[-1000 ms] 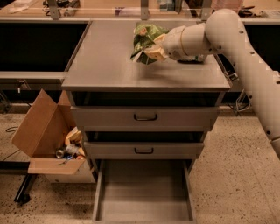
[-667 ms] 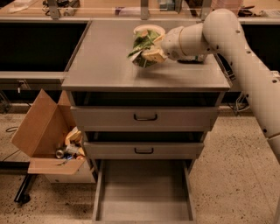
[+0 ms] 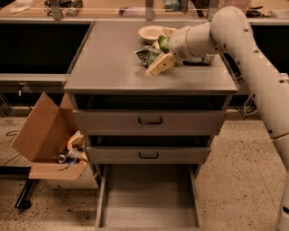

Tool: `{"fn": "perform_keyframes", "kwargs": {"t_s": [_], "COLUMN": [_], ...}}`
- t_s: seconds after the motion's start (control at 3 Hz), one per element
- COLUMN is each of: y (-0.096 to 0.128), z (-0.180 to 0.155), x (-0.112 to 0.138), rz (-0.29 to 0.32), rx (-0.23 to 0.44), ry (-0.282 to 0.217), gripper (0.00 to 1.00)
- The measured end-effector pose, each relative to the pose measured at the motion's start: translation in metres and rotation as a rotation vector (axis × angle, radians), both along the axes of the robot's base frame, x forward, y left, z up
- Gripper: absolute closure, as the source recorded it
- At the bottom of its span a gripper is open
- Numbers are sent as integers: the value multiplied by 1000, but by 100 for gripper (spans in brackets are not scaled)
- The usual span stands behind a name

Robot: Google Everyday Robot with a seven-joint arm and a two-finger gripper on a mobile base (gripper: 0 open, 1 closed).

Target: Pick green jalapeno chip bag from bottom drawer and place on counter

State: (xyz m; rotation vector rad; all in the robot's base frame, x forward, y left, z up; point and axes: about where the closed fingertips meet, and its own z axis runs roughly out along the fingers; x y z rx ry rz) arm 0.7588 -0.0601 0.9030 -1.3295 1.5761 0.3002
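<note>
Your gripper (image 3: 160, 56): low over the counter (image 3: 108, 63), wide open, and has let go of the chip bag. Green jalapeno chip bag (image 3: 146, 55): just left of it, touching, lying on the counter. Cream bowl (image 3: 151, 32): just behind. Bottom drawer (image 3: 149, 203): well below, pulled open

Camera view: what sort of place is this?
Probably a lab or workshop: a grey drawer cabinet on speckled floor, a wooden bench behind, a cardboard box of scraps beside it. The gripper is over the counter, by the green jalapeno chip bag.
</note>
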Motion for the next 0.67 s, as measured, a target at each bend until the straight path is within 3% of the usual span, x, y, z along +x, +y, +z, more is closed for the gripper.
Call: {"fn": "perform_keyframes", "kwargs": {"t_s": [0.33, 0.67], "y": [-1, -8], "z": [2, 18], "x": [0, -3], "rz": [3, 6], "rx": [-2, -3], "ry": [-2, -38], "gripper": [0, 0]}}
